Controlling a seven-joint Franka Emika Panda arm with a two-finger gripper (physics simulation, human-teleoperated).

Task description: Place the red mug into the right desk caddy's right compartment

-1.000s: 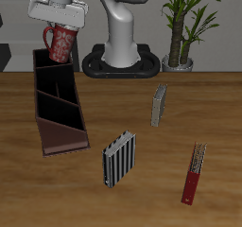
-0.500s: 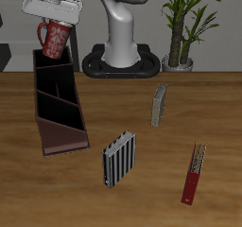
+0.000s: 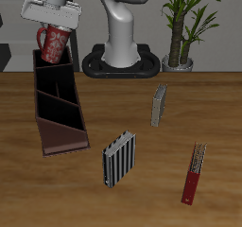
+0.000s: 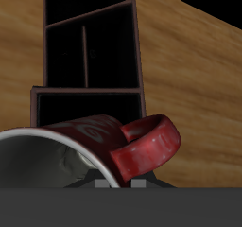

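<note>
One red mug [image 3: 53, 43] held by gripper [image 3: 54, 25], above right desk caddy [image 3: 59, 103] back end.

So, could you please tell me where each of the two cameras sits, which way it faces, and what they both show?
Exterior view: in front of the table and above it, facing the arm's base; shows the arm, its gripper gripping the red mug above the right desk caddy, plus a striped book and a red one.
Wrist view: on the gripper, looking down past the mug into the caddy; only a strip of gripper body shows.
Shared: mug, caddy and wooden table.
</note>
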